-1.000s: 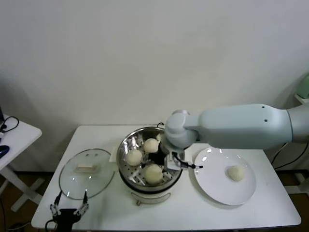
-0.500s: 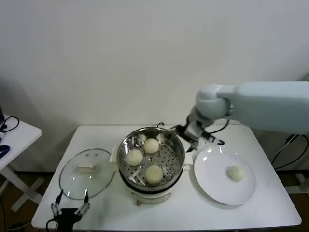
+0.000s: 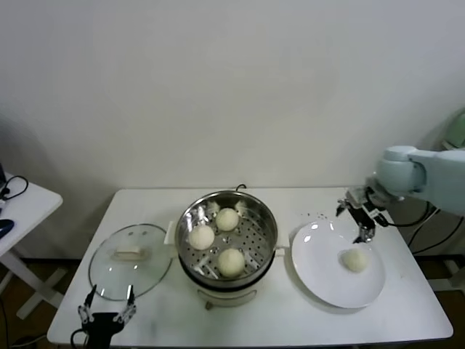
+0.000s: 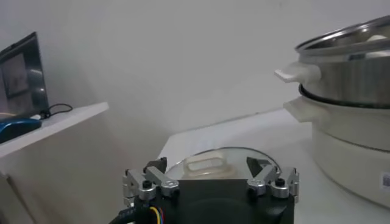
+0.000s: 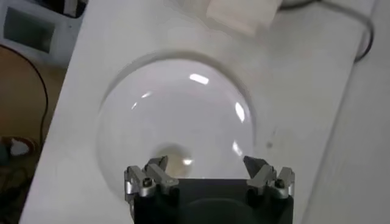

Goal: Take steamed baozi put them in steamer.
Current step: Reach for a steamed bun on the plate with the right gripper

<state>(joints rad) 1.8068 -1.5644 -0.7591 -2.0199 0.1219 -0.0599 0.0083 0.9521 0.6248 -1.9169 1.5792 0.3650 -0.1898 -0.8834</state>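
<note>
The steamer [image 3: 189, 256] stands at the table's middle, a shiny steel pot on a white base. Three cream-white baozi lie in it: one at the far side [image 3: 227, 218], one at the left [image 3: 202, 236], one at the near side [image 3: 231, 261]. A fourth baozi [image 3: 355, 259] lies on the white plate [image 3: 323, 269] to the right. My right gripper [image 3: 361, 213] is open and empty above the plate's far edge, just beyond that baozi; the baozi [image 5: 172, 157] shows dimly in the right wrist view on the plate [image 5: 183, 115]. My left gripper [image 3: 106, 310] is parked open at the front left.
A flat glass lid [image 3: 129, 259] with a white handle lies left of the steamer, also in the left wrist view [image 4: 210, 163]. The steamer's side [image 4: 353, 109] fills that view's edge. A small side table [image 3: 22, 203] stands at far left.
My right gripper has left the steamer and swung right, past the plate's far rim, to hover over the plate by the last baozi. The left arm has not moved.
</note>
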